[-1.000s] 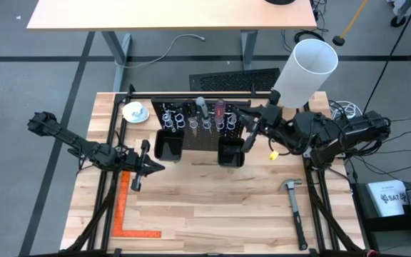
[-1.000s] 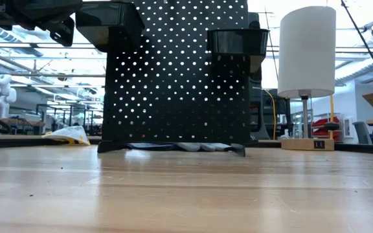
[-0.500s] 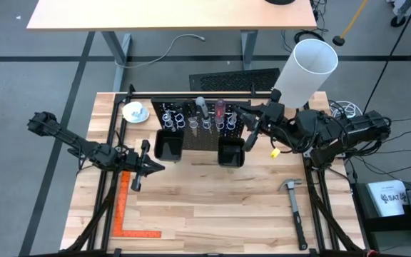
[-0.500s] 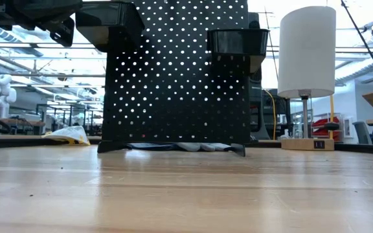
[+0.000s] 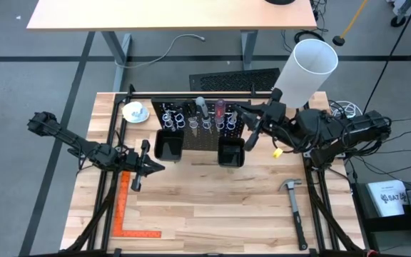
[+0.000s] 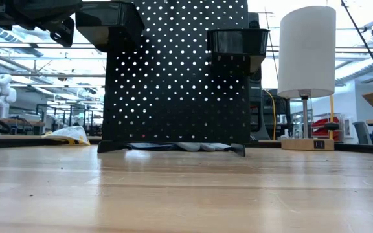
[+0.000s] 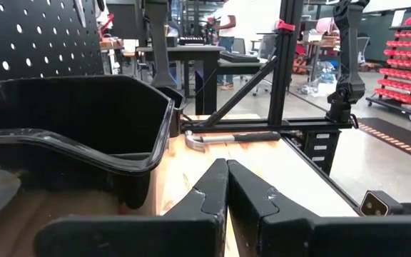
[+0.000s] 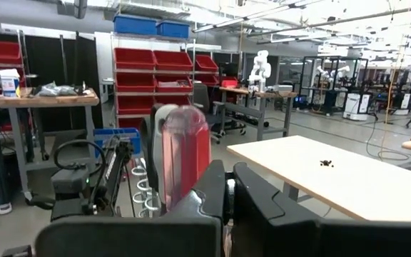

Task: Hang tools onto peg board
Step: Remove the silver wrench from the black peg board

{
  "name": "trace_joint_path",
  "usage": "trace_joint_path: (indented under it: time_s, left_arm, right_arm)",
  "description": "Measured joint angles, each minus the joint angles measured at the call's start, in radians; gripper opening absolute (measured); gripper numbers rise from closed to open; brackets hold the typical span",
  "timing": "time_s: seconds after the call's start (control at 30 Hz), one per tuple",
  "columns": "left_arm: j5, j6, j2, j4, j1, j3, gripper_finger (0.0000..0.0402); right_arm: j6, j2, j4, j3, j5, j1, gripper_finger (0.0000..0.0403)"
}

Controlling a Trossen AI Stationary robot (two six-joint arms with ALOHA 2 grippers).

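Note:
The black peg board point(image 5: 198, 127) stands upright at the far middle of the table; the low view point(image 6: 173, 71) shows it too. Its wire rings hold a dark-handled screwdriver point(image 5: 201, 108) and a red-handled screwdriver point(image 5: 220, 108). Two black bins point(image 5: 168, 147) point(image 5: 231, 152) hang on its near side. My right gripper point(image 5: 249, 135) is shut on a thin metal tool at the board's right end, with the red handle point(image 8: 183, 153) just beyond its fingers. My left gripper point(image 5: 137, 171) is shut and empty, near the left bin point(image 7: 70, 135).
A hammer point(image 5: 295, 207) lies on the table at the right and also shows in the left wrist view point(image 7: 227, 137). An orange L-square point(image 5: 127, 214) lies at the near left. A white lamp point(image 5: 305, 68) stands at the far right, and a white crumpled thing point(image 5: 134, 111) lies left of the board.
My right gripper has barely moved, still shut. The tools in the rings have stayed where they were.

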Motion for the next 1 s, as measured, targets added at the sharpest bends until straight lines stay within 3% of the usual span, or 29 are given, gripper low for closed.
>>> trace_joint_path:
  time_s: [0.3, 0.73, 1.0]
  left_arm:
    - [0.0, -0.002, 0.0, 0.0, 0.0, 0.0, 0.0013]
    - [0.0, -0.025, 0.0, -0.025, 0.0, 0.0, 0.0013]
    - [0.0, -0.026, 0.0, -0.026, 0.0, 0.0, 0.0013]
  right_arm:
    - [-0.027, -0.014, 0.045, 0.0, -0.055, 0.0, 0.0006]
    - [-0.089, -0.05, 0.046, 0.0, -0.053, 0.0, 0.0006]
    - [-0.216, -0.161, -0.023, 0.0, -0.052, 0.0, 0.0006]
